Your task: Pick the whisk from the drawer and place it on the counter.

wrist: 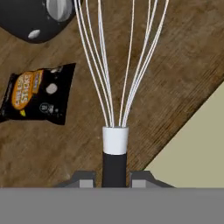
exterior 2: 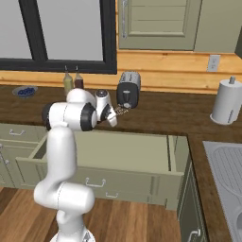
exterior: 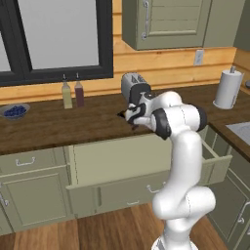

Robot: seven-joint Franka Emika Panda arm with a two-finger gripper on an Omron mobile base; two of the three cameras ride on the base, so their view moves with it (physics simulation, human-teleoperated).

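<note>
My gripper point(wrist: 114, 177) is shut on the whisk point(wrist: 115, 139), holding its thin black handle; the white wire head fans out ahead of the fingers. The whisk hangs over the dark wood counter point(wrist: 175, 65), close to the counter's front edge. From the base cameras the gripper point(exterior: 128, 116) point(exterior 2: 112, 116) sits in front of the toaster, with the whisk point(exterior 2: 122, 111) pointing toward it. Below the hand, the wide drawer point(exterior: 117, 156) point(exterior 2: 118, 151) stands pulled out, its pale interior showing.
A dark toaster point(exterior: 135, 88) point(exterior 2: 128, 89) stands just beyond the whisk. A black snack packet point(wrist: 39, 94) lies on the counter beside it. Two bottles point(exterior: 72, 93), a blue bowl point(exterior: 14, 111), a paper towel roll point(exterior 2: 228, 101) and a sink point(exterior 2: 227, 165) are farther off.
</note>
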